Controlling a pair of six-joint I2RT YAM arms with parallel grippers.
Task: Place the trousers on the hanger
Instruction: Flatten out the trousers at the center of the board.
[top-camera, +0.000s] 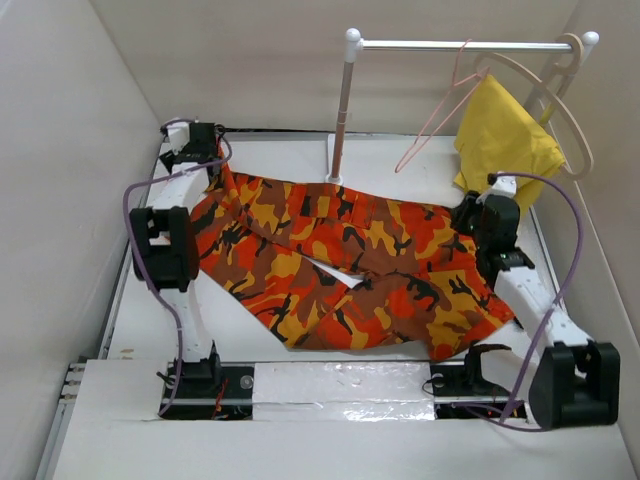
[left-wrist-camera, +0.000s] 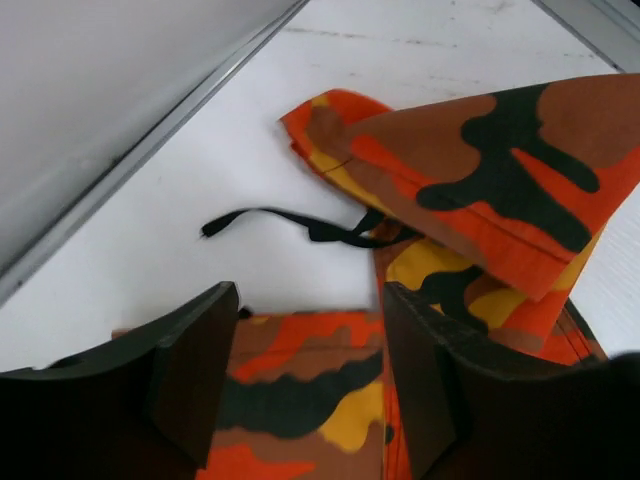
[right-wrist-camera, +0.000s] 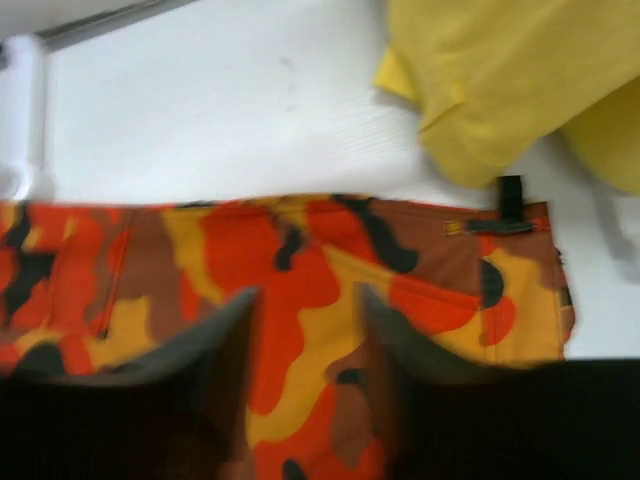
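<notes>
Overhead view: long fabric trousers in orange, red, yellow, brown and black camouflage print (top-camera: 340, 270), spread flat across the white table (top-camera: 280, 160), waist end toward the right arm, leg ends toward the left. Thin pink wire hanger (top-camera: 440, 115), triangular, hooked on the metal rail (top-camera: 460, 45) at the far side, well apart from the trousers and beside a plain yellow cloth (top-camera: 500, 140) and a beige wooden hanger (top-camera: 560, 110). Left gripper (left-wrist-camera: 310, 320) over a leg end, jaws parted, gripping nothing; thin black cord (left-wrist-camera: 270, 222) just ahead. Right gripper (right-wrist-camera: 305, 320) above the waist end, fingers likewise apart, holding nothing.
</notes>
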